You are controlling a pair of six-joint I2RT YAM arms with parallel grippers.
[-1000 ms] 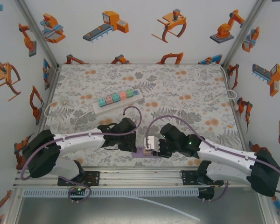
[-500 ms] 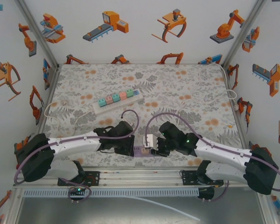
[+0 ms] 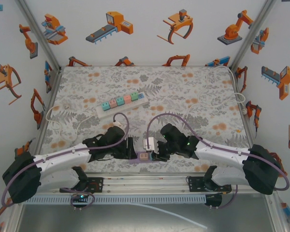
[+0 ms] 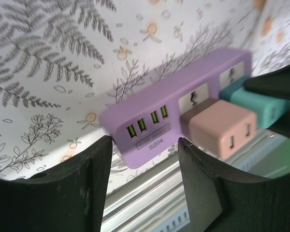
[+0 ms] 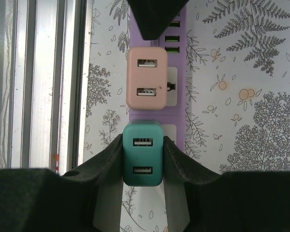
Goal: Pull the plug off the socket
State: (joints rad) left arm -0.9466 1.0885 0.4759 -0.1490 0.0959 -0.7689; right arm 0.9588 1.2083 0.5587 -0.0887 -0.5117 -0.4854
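Observation:
A purple socket strip (image 3: 137, 161) (image 4: 150, 130) lies near the table's front edge, with a pink plug (image 5: 145, 84) (image 4: 217, 126) and a teal plug (image 5: 142, 166) (image 4: 253, 104) on it. My right gripper (image 5: 142, 145) (image 3: 154, 152) is shut on the teal plug, one finger on each of its sides. Whether its prongs still sit in the socket I cannot tell. My left gripper (image 4: 145, 162) (image 3: 129, 153) stands open at the strip's USB end. Its fingers (image 4: 67, 183) flank that end with a gap on each side.
A white power strip (image 3: 122, 103) with several coloured plugs lies farther back, its cable running off to the left. An aluminium rail (image 3: 145, 181) (image 5: 38, 87) runs along the front edge right beside the purple strip. Printed walls close in the sides.
My left gripper has opened and let go of the purple strip's end. Both arms and the strip have shifted to the left along the front edge.

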